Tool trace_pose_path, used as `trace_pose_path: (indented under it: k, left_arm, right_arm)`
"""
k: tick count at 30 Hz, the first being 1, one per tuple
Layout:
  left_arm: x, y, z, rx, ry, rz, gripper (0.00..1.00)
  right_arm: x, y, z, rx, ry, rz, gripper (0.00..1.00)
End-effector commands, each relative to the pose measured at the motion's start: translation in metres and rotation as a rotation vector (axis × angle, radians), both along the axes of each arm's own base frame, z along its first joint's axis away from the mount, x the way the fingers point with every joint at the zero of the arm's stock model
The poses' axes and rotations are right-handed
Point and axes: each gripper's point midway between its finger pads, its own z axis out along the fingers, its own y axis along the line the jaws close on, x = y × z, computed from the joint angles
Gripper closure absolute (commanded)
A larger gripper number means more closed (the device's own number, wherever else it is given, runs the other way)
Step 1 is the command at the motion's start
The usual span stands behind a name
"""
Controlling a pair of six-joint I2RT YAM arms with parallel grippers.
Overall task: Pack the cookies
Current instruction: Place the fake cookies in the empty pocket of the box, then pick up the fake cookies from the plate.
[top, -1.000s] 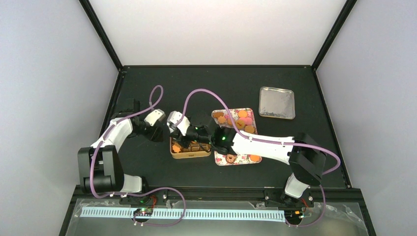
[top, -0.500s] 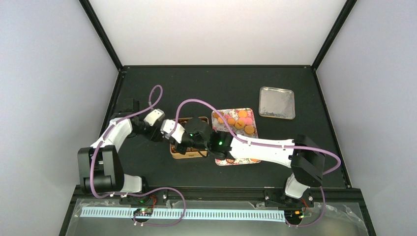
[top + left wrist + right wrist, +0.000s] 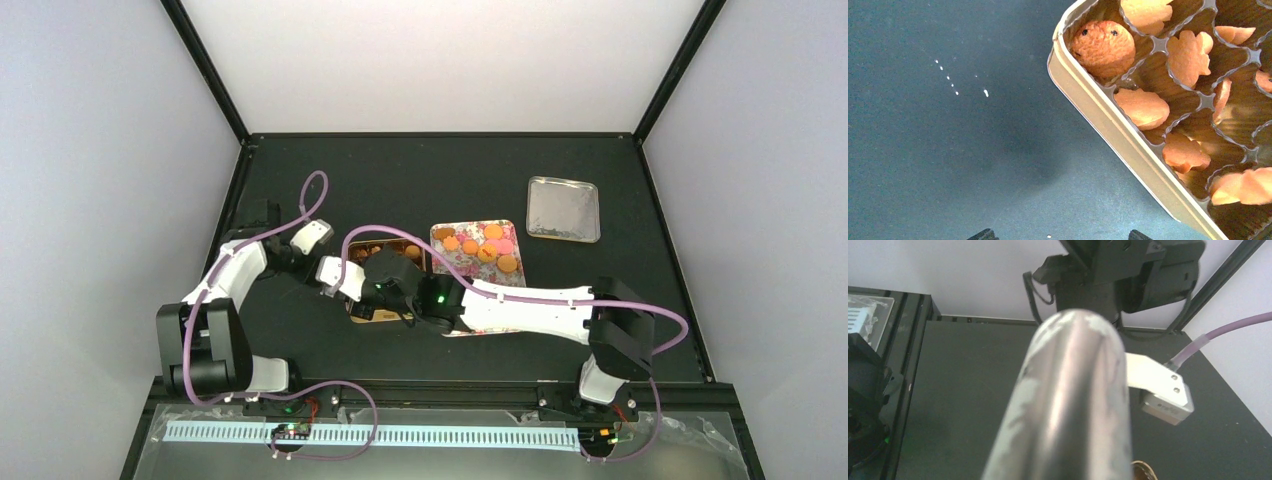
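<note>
Orange-golden cookies (image 3: 1103,47) lie in the brown plastic compartments of the gold tin (image 3: 1108,120). The left wrist view shows them at upper right. More cookies (image 3: 485,245) sit on the floral tray (image 3: 515,232). My left gripper (image 3: 1060,235) is open over bare mat just left of the tin's corner, with nothing between its fingers. It also shows in the top view as the left gripper (image 3: 310,266). My right gripper (image 3: 350,297) reaches left across the tin (image 3: 375,318). A blurred shiny silver metal piece (image 3: 1073,405) runs out from its jaws and hides its fingers.
An empty silver tray (image 3: 563,208) lies at the back right. The left arm's white wrist camera (image 3: 1165,397) hangs close in front of the right gripper. Purple cables loop above both arms. A few white crumbs (image 3: 948,80) dot the mat.
The right arm has moved slightly left over the tin. The left gripper has drawn back slightly to the left.
</note>
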Motion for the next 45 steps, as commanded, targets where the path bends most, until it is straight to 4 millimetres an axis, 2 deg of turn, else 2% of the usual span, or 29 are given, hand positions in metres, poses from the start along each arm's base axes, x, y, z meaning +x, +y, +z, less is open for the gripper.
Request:
trace_pose_path:
  k: [1, 5, 9, 13, 15, 18, 20, 25, 30, 34, 38, 43, 45]
  left_arm:
    - [0.007, 0.001, 0.019, -0.005, -0.05, -0.017, 0.3]
    - [0.006, 0.001, 0.018, -0.006, -0.049, -0.017, 0.3]
    - [0.005, 0.001, 0.018, -0.008, -0.048, -0.018, 0.3]
    - [0.005, 0.001, 0.021, -0.01, -0.052, -0.019, 0.3]
    - [0.006, 0.001, 0.024, -0.012, -0.056, -0.019, 0.3]
    - [0.006, 0.001, 0.029, -0.013, -0.064, -0.021, 0.3]
    - [0.006, 0.002, 0.032, -0.016, -0.069, -0.02, 0.3]
    - [0.006, 0.004, 0.038, -0.025, -0.077, -0.016, 0.29]
    - [0.005, 0.003, 0.042, -0.037, -0.071, -0.014, 0.29]
    - [0.004, 0.0, 0.045, -0.051, -0.073, -0.014, 0.29]
    - [0.003, -0.002, 0.05, -0.062, -0.077, -0.018, 0.29]
    - [0.0, -0.005, 0.052, -0.078, -0.071, -0.024, 0.28]
    - [-0.002, -0.005, 0.061, -0.077, -0.101, -0.027, 0.28]
  right_arm:
    - [-0.001, 0.008, 0.005, 0.016, -0.007, 0.001, 0.91]
    - [-0.004, 0.011, 0.0, 0.012, 0.021, 0.011, 0.91]
    - [-0.005, 0.012, 0.001, 0.021, 0.05, 0.007, 0.85]
    - [0.002, 0.008, 0.023, 0.068, 0.062, -0.033, 0.8]
    - [0.013, 0.0, 0.038, 0.109, 0.076, -0.06, 0.78]
    - [0.033, -0.019, 0.062, 0.176, 0.103, -0.107, 0.76]
    - [0.049, -0.038, 0.069, 0.203, 0.113, -0.156, 0.74]
    - [0.097, -0.1, 0.073, 0.257, 0.143, -0.318, 0.7]
    - [0.16, -0.168, 0.054, 0.273, 0.195, -0.515, 0.65]
    - [0.198, -0.201, 0.035, 0.241, 0.206, -0.624, 0.63]
    - [0.226, -0.216, 0.02, 0.222, 0.216, -0.677, 0.6]
    - [0.243, -0.213, -0.004, 0.186, 0.238, -0.69, 0.59]
    - [0.246, -0.208, -0.015, 0.175, 0.258, -0.68, 0.59]
